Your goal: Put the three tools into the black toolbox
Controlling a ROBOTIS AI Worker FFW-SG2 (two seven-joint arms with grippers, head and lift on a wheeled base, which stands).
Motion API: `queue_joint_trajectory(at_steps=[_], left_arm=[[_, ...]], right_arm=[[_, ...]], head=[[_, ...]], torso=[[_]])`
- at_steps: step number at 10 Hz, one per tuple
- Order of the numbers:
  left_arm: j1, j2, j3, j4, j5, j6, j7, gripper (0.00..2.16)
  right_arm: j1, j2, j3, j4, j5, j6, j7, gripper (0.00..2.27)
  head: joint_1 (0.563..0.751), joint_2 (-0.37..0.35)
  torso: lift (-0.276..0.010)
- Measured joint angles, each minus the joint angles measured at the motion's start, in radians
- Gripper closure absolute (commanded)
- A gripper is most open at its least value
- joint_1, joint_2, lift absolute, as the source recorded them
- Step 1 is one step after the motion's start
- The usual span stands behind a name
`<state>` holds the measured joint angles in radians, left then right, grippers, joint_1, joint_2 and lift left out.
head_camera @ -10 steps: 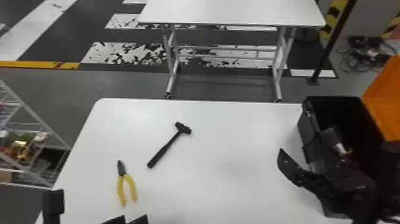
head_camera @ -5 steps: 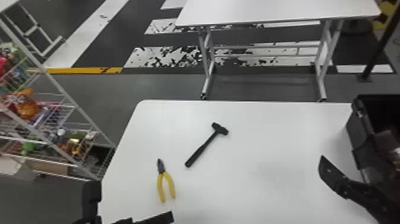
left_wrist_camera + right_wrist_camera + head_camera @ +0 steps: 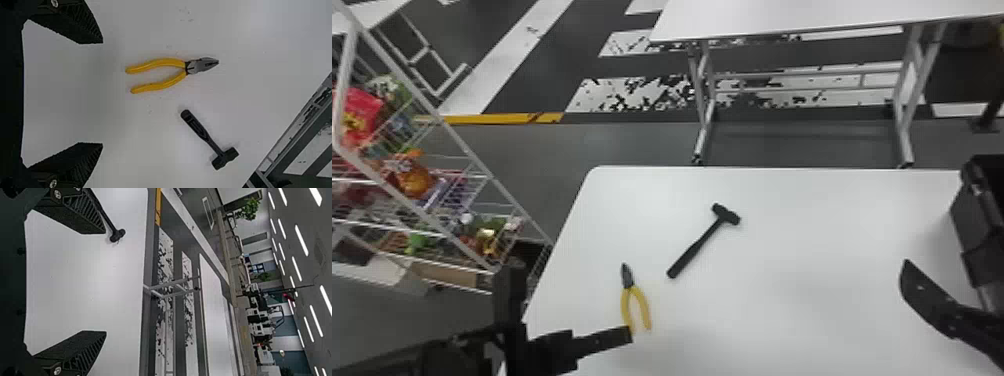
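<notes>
Pliers (image 3: 190, 67) yellow-handled; hammer (image 3: 202, 132) black

No text, label, number or sign can be read on anything here.

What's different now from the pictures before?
The head view has swung to the robot's left, so more of the white wire rack shows. The left gripper has moved forward, closer to the yellow-handled pliers. No tool was grabbed or let go. The pliers and the black hammer stayed in their spots on the table.
</notes>
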<state>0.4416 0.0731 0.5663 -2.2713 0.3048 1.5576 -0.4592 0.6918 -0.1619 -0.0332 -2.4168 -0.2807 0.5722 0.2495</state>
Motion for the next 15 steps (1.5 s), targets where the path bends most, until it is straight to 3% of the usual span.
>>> queue_joint_trajectory(at_steps=[4, 7, 11, 12, 15], left_arm=[[-0.138, 0.02, -0.095, 0.039, -0.115, 0.0, 0.121, 0.07], [-0.256, 0.038, -0.202, 0.119, -0.172, 0.0, 0.169, 0.07], [-0.349, 0.043, -0.257, 0.244, -0.18, 0.0, 0.261, 0.07], [-0.364, 0.043, -0.263, 0.282, -0.179, 0.0, 0.265, 0.07], [-0.358, 0.042, -0.278, 0.331, -0.168, 0.0, 0.308, 0.07]], right_arm=[[0.02, -0.017, -0.001, -0.004, -0.002, -0.044, 0.012, 0.09], [0.034, -0.02, -0.003, -0.011, -0.002, -0.069, 0.019, 0.09], [0.044, -0.024, -0.016, -0.013, -0.002, -0.081, 0.029, 0.09], [0.044, -0.024, -0.014, -0.012, -0.002, -0.082, 0.03, 0.09], [0.041, -0.024, -0.013, -0.004, -0.002, -0.085, 0.031, 0.09]], head=[[0.695, 0.329], [0.695, 0.291], [0.695, 0.272], [0.695, 0.269], [0.695, 0.27]], torso=[[-0.051], [-0.051], [-0.051], [-0.051], [-0.051]])
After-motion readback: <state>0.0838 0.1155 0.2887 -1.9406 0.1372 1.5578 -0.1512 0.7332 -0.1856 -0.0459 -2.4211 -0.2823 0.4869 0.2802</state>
